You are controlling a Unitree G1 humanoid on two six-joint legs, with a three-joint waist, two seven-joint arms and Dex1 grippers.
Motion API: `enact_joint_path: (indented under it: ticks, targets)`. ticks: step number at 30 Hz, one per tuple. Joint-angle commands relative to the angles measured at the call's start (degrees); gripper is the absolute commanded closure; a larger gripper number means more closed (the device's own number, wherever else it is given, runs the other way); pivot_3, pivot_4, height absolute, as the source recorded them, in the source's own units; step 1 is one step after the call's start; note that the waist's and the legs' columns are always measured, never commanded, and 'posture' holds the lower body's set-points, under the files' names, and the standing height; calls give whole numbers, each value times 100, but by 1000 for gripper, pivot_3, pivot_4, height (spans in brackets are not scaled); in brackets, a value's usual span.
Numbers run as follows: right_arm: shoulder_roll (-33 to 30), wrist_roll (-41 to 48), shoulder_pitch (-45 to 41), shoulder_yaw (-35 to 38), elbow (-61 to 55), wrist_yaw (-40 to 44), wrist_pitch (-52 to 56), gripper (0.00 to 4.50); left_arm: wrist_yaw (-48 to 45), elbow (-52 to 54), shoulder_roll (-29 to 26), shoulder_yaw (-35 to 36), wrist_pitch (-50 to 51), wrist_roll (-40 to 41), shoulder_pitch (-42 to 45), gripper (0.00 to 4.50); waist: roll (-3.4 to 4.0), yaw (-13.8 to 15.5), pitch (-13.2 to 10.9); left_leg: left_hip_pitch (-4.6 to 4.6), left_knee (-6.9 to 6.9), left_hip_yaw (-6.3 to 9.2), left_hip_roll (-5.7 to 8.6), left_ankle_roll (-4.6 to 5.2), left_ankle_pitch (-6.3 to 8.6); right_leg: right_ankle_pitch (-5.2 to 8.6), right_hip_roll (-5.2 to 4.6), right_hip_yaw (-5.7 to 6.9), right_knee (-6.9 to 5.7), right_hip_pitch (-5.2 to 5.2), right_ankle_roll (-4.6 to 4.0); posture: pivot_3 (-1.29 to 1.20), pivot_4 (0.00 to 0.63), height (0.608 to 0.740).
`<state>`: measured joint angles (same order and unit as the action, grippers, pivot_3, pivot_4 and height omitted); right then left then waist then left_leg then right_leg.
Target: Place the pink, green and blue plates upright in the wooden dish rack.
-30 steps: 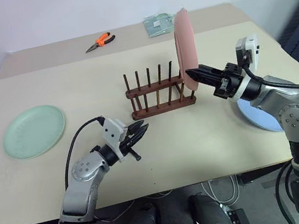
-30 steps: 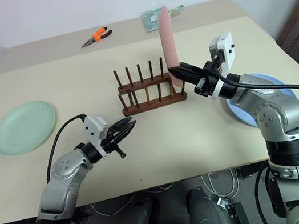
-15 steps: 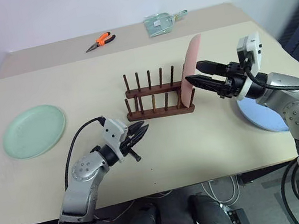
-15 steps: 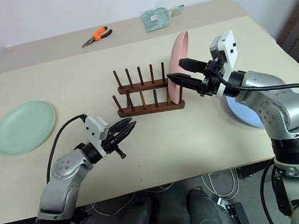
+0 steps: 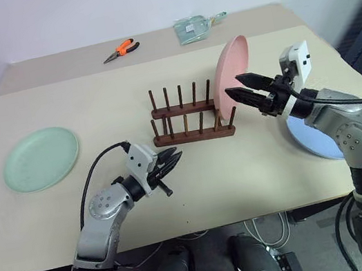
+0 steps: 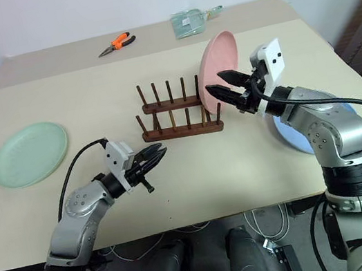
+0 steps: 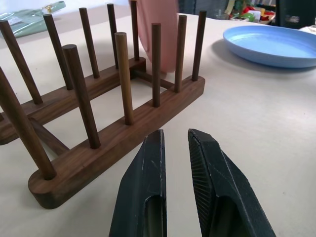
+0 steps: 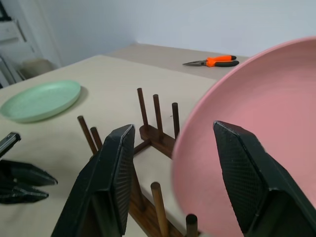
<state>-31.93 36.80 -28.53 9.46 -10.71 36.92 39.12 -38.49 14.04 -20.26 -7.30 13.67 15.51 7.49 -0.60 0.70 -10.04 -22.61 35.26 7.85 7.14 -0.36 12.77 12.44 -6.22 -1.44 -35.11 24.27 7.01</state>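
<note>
Pink plate (image 5: 231, 70) leans at rack's (image 5: 190, 116) end.

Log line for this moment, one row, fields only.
pink plate: leaning in wooden dish rack's end slot | right gripper: open, beside it | left gripper: nearly shut, empty | green plate, blue plate: flat on table

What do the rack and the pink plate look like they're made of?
The wooden dish rack looks like dark stained wood: faint grain on the base, turned round pegs, a dull satin sheen. The pink plate seems to be matte plastic: even salmon colour, smooth thin rim, no glaze glare. It could be melamine; the look alone doesn't settle that.
</note>
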Motion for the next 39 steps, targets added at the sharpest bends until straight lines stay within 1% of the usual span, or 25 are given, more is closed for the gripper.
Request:
enact_joint_path:
  ticks: [1, 9, 14, 18, 22, 27, 32, 36, 39]
  targets:
    - [133, -27, -255, 32, 22, -330, 140, 1979, 17, 176, -25, 5, -6, 3, 25, 3786, 0, -1, 0, -1, 0, 0, 0, 0, 0, 0, 0, 0, 0, 0, 0, 0, 150, 739]
    - [219, -439, -291, -106, 224, -611, 10, 1979, 31, 157, -17, -31, -8, -14, 23, 3786, 1, 0, 0, -1, 0, 0, 1, 0, 0, 0, 0, 0, 0, 2, 1, 0, 150, 739]
    - [133, -739, -295, -165, 334, -556, -248, 1979, 32, 154, -15, -48, -14, -20, 1, 3786, 1, -5, -1, -1, 0, 0, 1, 0, 0, 0, 1, 0, 0, 2, 1, 0, 150, 739]
    - [-272, -1187, -194, -286, 308, -110, -864, 1979, 34, 158, -25, -54, -29, -33, -39, 3786, 3, -2, -2, -2, 0, 0, 1, 0, 0, -1, 1, 0, 0, 2, 2, 0, 150, 739]
    - [-835, -2003, -277, -538, 742, 123, -1658, 1979, 11, 160, -56, -70, -60, -62, -94, 3786, 3, -1, -2, -3, 0, -1, 2, 0, 0, -1, 1, 1, 1, 1, 2, 0, 150, 739]
    - [-1211, -2548, -272, -772, 1066, 514, -2391, 1979, 0, 135, -63, -95, -97, -117, -98, 3786, 5, -25, -3, -2, 0, -3, 1, 0, 0, 0, 1, 0, 1, 2, 1, 0, 150, 739]
    - [-1170, -2320, -391, -586, 1342, 784, -2330, 1979, 7, 104, -39, -111, -114, -155, -96, 3786, 4, -14, -3, -2, 1, -3, 0, 0, 0, -1, 1, 0, 0, 2, 1, 0, 150, 739]
    - [-1097, -2218, -306, -636, 1423, 1040, -2386, 1979, -2, 86, -40, -114, -118, -159, -93, 3786, 4, -2, -3, -3, 0, -3, 0, 0, 0, 0, 1, 0, 1, 2, 1, 0, 150, 739]
    - [-1029, -2417, -409, -748, 1744, 1047, -2592, 1979, -5, 50, -35, -119, -124, -169, -66, 3786, 4, -6, -3, -2, 1, -3, 0, 0, 0, -1, 1, 0, 1, 2, 1, 0, 150, 739]
